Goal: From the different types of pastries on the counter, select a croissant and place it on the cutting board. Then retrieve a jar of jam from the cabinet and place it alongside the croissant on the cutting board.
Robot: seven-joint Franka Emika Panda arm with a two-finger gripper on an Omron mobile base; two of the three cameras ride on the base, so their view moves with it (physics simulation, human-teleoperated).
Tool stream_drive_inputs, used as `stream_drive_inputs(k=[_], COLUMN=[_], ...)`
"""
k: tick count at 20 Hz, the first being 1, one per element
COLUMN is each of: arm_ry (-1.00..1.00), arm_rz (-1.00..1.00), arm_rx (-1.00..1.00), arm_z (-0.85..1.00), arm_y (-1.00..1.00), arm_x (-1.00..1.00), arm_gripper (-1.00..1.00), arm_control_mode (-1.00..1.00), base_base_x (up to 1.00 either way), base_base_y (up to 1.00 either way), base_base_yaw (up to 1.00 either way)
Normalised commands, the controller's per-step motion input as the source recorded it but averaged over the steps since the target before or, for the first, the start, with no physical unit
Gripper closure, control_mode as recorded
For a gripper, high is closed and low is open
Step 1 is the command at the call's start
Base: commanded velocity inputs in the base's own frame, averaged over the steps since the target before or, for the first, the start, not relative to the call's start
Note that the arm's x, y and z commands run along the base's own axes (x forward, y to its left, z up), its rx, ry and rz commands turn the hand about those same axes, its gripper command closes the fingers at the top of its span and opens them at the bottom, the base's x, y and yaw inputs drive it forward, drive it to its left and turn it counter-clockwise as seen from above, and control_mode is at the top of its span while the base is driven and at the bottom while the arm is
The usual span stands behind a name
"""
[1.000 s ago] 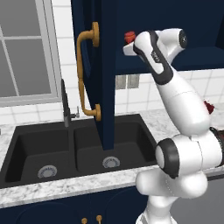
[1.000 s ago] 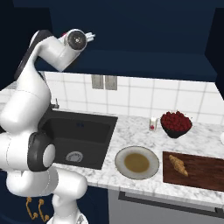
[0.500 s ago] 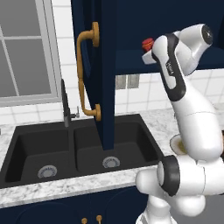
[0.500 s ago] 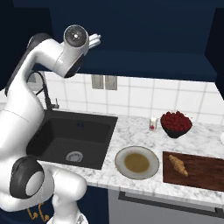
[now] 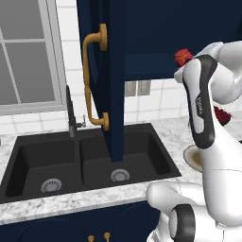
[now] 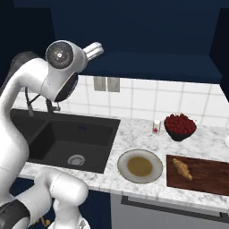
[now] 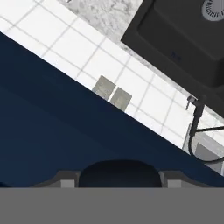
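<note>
Hand (image 6: 92, 50) raised high in front of the dark blue cabinet (image 5: 156, 38), its fingers partly closed on a small red jar of jam (image 5: 183, 56), which sits in the air at the end of the white arm, just above the cabinet's lower edge and well above the bench (image 6: 134, 134). So little of the jar shows that its tilt cannot be told. To the left in the left base view the cabinet door (image 5: 113, 94) stands open, edge-on, its long curved brass handle (image 5: 93, 80) running up and down. Below lie the black double sink (image 5: 142, 151) and its dark tap (image 5: 71, 113). In the right base view a croissant (image 6: 181, 169) lies on the left end of the reddish-brown cutting board (image 6: 208, 176), its long axis slanting from upper left to lower right. Beside the board, a round beige plate (image 6: 123, 161); behind them, a dark bowl of red berries (image 6: 180, 126) and a tiny glass (image 6: 156, 127), near the tiled wall with its two grey wall plates (image 6: 106, 83).
</note>
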Motion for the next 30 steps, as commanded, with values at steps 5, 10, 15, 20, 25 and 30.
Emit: stream_drive_inputs(k=[5, 10, 15, 20, 25, 30], arm_ry=[0.08, 0.17, 0.05, 0.08, 0.31, 0.09], arm_rz=[-0.18, -0.17, -0.07, 0.09, 0.13, 0.02], arm_rx=[0.01, 0.00, 0.00, 0.00, -0.02, 0.00], arm_z=[0.08, 0.03, -0.08, -0.64, -0.71, -0.43], arm_y=[0.00, 0.00, 0.00, 0.06, 0.21, 0.29], arm_x=[-1.00, -0.99, -0.96, -0.18, -0.03, -0.17], arm_gripper=[1.00, 1.00, 1.00, 1.00, 1.00, 1.00], arm_control_mode=[-1.00, -1.00, -1.00, -1.00, -1.00, -1.00], base_base_x=[0.00, 0.00, 0.00, 0.00, 0.00, 0.00], base_base_y=[0.00, 0.00, 0.00, 0.00, 0.00, 0.00], base_base_yaw=[0.00, 0.00, 0.00, 0.00, 0.00, 0.00])
